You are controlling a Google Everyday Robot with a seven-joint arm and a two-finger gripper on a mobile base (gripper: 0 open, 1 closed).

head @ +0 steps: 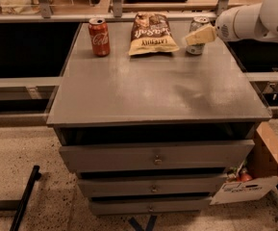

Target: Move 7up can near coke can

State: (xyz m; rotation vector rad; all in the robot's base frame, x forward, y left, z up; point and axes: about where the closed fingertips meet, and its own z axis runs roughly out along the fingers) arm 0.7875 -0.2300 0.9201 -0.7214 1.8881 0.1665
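Observation:
The coke can (pixel 99 36) is red with white script and stands upright at the back left of the grey cabinet top (pixel 153 88). The 7up can (pixel 196 24), silver with green marks, stands upright at the back right, partly covered by my gripper. My gripper (pixel 194 36) comes in from the right on a white arm (pixel 259 19). Its pale fingers (pixel 202 34) lie across the front of the 7up can, at the can's height.
A brown chip bag (pixel 152 33) lies between the two cans at the back. The cabinet has drawers (pixel 155 157) below. A cardboard box (pixel 254 177) sits on the floor at the right. A railing (pixel 129 14) runs behind the top.

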